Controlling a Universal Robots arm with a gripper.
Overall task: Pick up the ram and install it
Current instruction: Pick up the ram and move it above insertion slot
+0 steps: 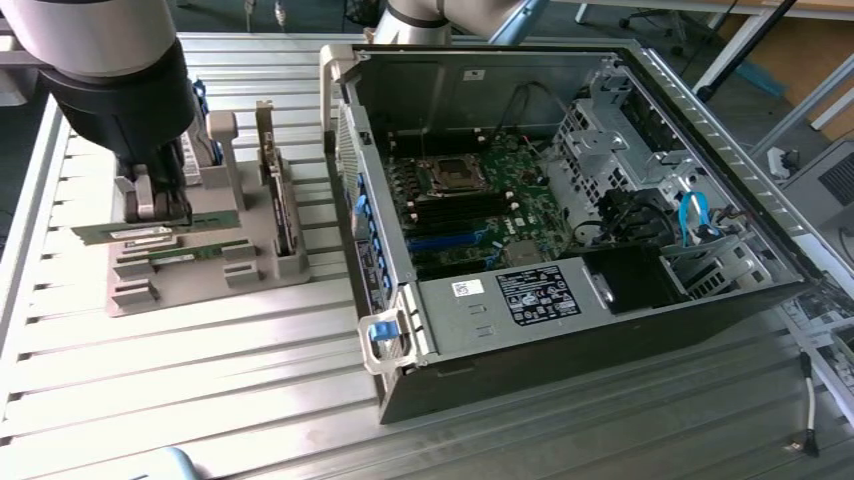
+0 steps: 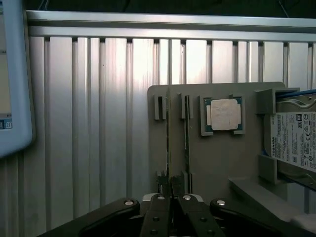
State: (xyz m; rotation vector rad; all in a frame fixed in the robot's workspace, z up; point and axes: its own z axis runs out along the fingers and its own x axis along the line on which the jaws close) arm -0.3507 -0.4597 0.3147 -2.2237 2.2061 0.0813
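So, from my end the claw (image 2: 171,196) sat right over the ram (image 2: 168,140), clamped on its thin edge, its long axis running across the grey holder (image 2: 222,163), w/ the 2nd stick (image 2: 186,138) just beside.

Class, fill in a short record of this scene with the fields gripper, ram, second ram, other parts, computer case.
gripper: over the grey holder, closed on the ram
ram: lifted on edge above the holder, between the fingers
second ram: in a holder slot beside it, untouched
other parts: square processor chip and hard drive on the same holder
computer case: open, at the exterior view's right, motherboard exposed
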